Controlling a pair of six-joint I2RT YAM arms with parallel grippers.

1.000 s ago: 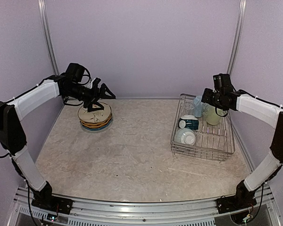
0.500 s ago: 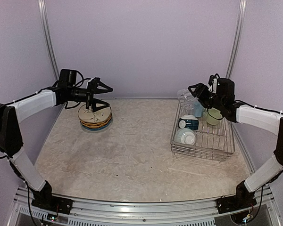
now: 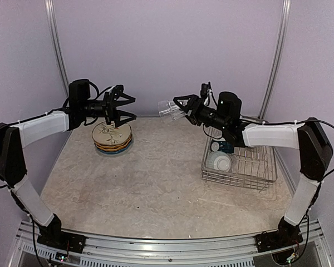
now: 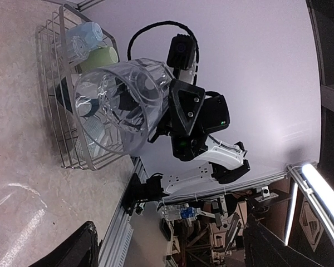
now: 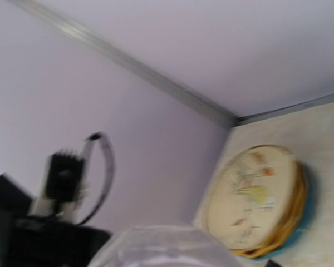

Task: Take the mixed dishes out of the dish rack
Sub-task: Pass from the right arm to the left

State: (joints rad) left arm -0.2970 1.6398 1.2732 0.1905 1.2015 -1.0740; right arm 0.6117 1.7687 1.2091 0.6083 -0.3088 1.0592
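My right gripper [image 3: 181, 108] is shut on the clear glass tumbler [image 3: 168, 109], holding it on its side high above the table's back middle, left of the dish rack [image 3: 250, 173]. The left wrist view shows the tumbler [image 4: 117, 105] mouth-on, gripped at its base. A teal-and-white mug and a whitish bowl lie in the rack. The light blue mug [image 4: 83, 39] and pale green mug [image 4: 103, 55] stand at its far end. My left gripper [image 3: 133, 108] is open and empty above the stacked plates [image 3: 112, 138], pointing towards the tumbler. The right wrist view shows the tumbler [image 5: 167, 245] and plates [image 5: 256, 200].
The plate stack sits at the back left near the wall corner. The rack stands along the right wall. Purple walls close in the back and both sides. The two grippers face each other, a short gap apart.
My right gripper lifted the tumbler out of the rack and swung it left to the back middle. My left gripper rose off the plates and turned right, staying open.
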